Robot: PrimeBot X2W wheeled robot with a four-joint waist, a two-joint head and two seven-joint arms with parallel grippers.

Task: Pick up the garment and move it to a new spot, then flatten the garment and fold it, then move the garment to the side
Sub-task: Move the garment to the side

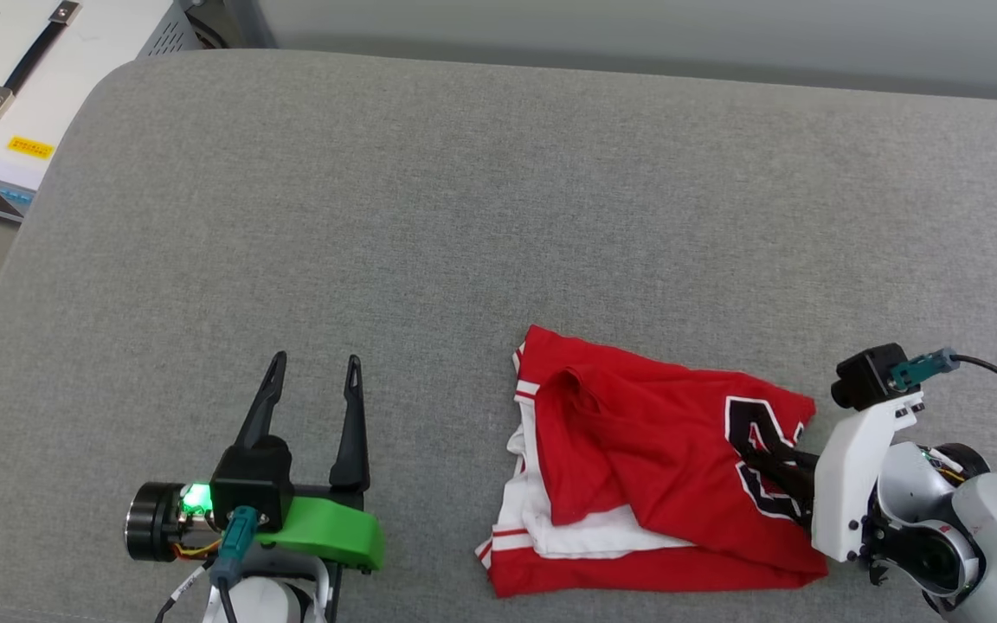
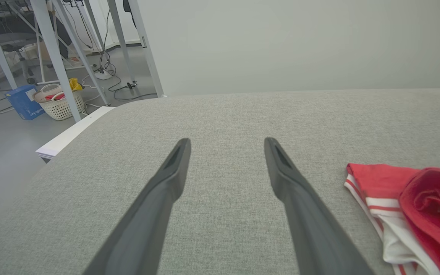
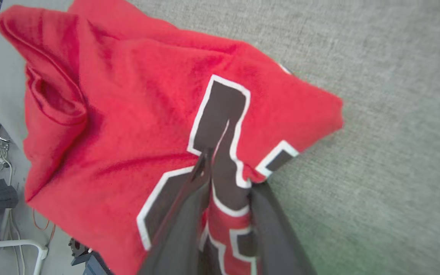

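1. Nearest the lens in the right wrist view, the right gripper (image 3: 229,172) has its two dark fingers drawn in on a raised ridge of the garment (image 3: 128,114). It pinches the cloth right at the black numeral.
2. The left gripper (image 2: 227,143) has its fingers spread wide with nothing between them, above bare upholstery. In the head view it (image 1: 315,363) sits at the lower left, well apart from the cloth.
3. Everything rests on a broad padded surface (image 1: 464,216) covered in grey woven fabric, with a rounded corner at the far left.
4. Beyond that corner the head view shows a white case (image 1: 22,78) with a black handle and a yellow label.
5. The left wrist view gives more of the room. There is a plain pale wall (image 2: 300,38), slanting metal frame legs (image 2: 52,49), a white basket (image 2: 57,103), a blue box (image 2: 23,101) and cables (image 2: 105,72) on a grey floor.
6. The head view takes in the whole garment (image 1: 637,450), lying at the lower right of the surface near its front edge. The right gripper (image 1: 762,463) reaches into its right side. The left wrist view catches the striped end of it (image 2: 414,198) at the right edge of the frame.
7. The garment is a crumpled red jersey, folded loosely over itself. A white sleeve with red-and-white striped trim shows at its left, and black numerals outlined in white show at its right. The numerals are creased where the fingers grip.
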